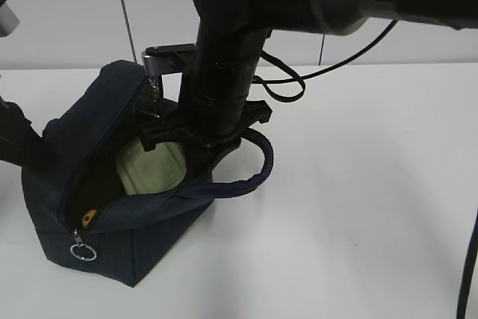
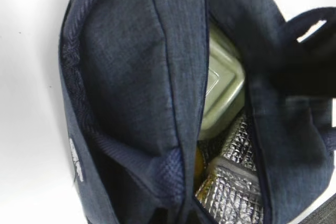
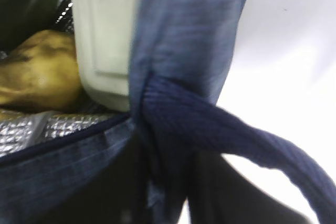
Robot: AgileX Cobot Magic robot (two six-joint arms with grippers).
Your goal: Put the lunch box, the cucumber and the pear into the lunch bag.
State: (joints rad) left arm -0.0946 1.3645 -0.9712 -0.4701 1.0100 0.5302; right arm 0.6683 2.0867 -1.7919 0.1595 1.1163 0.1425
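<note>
You see the table (image 1: 373, 207), a white surface spanning the whole exterior view. The lunch bag (image 1: 127, 248) stands on it at 8 o'clock from frame centre, dark navy, its mouth open upward. The right arm (image 1: 224, 72) descends from 12 o'clock to the bag's open mouth; its wrist sits at the rim, and you cannot tell whether its gripper is open or closed. The left arm (image 1: 19, 140) enters at 9 o'clock and meets the bag's left wall; its gripper is shut.

The bag's handle (image 1: 258, 166) loops out at 3 o'clock from the mouth. Inside the bag, the lunch box (image 1: 149, 169) stands tilted against the far wall, with its pale green lid facing you. The pear (image 3: 39, 77) lies in the bag at 9 o'clock from the lunch box in the right wrist view, touching it and resting on the silver quilted lining (image 2: 231, 192). The zipper's ring pull (image 1: 83, 250) hangs at the bag's front corner. The cucumber cannot be identified in any view.
</note>
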